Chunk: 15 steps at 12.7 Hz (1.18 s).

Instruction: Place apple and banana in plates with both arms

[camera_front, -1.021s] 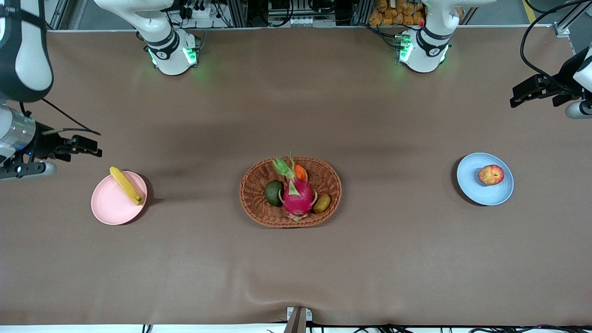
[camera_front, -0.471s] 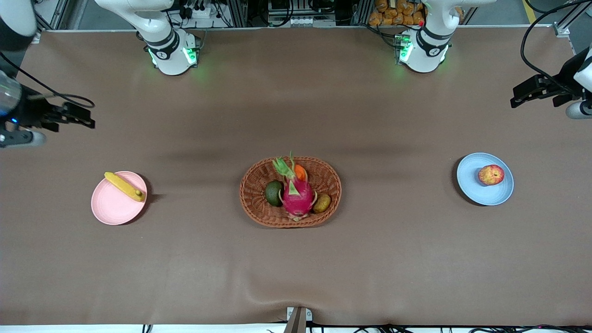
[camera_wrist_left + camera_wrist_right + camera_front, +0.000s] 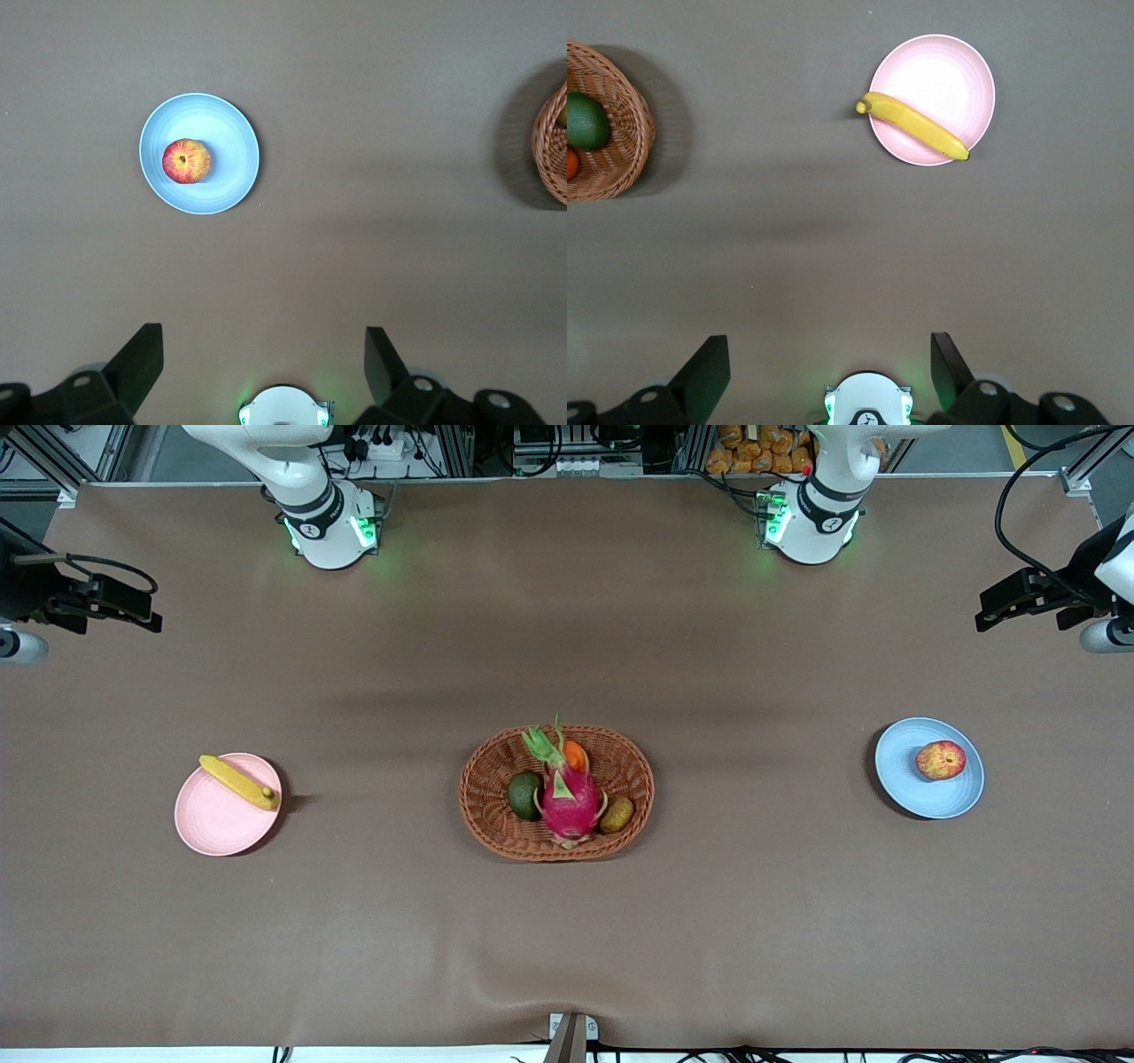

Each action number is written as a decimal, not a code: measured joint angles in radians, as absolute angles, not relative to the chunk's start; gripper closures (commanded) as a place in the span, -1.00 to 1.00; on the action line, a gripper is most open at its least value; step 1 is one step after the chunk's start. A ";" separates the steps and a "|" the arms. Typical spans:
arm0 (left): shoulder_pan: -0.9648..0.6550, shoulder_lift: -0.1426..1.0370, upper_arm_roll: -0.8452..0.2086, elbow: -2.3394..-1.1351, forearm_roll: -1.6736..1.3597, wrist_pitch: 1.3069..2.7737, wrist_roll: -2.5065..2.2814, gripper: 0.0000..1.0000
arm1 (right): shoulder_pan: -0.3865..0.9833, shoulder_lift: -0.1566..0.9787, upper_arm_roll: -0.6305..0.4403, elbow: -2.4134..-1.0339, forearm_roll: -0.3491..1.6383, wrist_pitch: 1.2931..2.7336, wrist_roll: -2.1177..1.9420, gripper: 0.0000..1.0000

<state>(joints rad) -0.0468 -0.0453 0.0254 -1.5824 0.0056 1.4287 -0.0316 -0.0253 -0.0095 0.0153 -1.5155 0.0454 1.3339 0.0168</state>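
The banana (image 3: 237,783) lies across the edge of the pale pink plate (image 3: 217,828) at the right arm's end of the table. It also shows in the right wrist view (image 3: 917,126) on that plate (image 3: 939,71). The apple (image 3: 941,760) sits on the light blue plate (image 3: 921,797) at the left arm's end, and also shows in the left wrist view (image 3: 187,161) on its plate (image 3: 232,155). My right gripper (image 3: 142,609) is open and empty, high over bare table. My left gripper (image 3: 997,607) is open and empty, high over bare table.
An oval brown wicker basket (image 3: 483,779) stands mid-table between the plates, holding a pink dragon fruit (image 3: 570,802), a green avocado (image 3: 524,794), a kiwi-like fruit (image 3: 617,814) and a small orange fruit (image 3: 576,755). Both arm bases stand along the robots' edge.
My right gripper has moved up and away from the pink plate toward the robots' edge. The banana has turned a little on the plate and now lies still. The left arm has not moved.
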 measured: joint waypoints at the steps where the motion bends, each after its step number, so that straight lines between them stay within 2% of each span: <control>1: -0.047 -0.045 0.025 -1.582 0.006 1.429 -0.032 -1.00 | -0.025 -0.010 0.019 -1.513 0.044 1.334 0.022 -1.00; 15: -0.048 -0.036 0.013 -1.586 0.006 1.429 -0.028 -1.00 | -0.057 -0.009 0.019 -1.515 0.026 1.391 0.025 -1.00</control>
<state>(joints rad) -0.0479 -0.0364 0.0126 -1.5864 0.0056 1.4287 -0.0281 -0.0569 -0.0087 0.0189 -1.5150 0.0256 1.3913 0.0249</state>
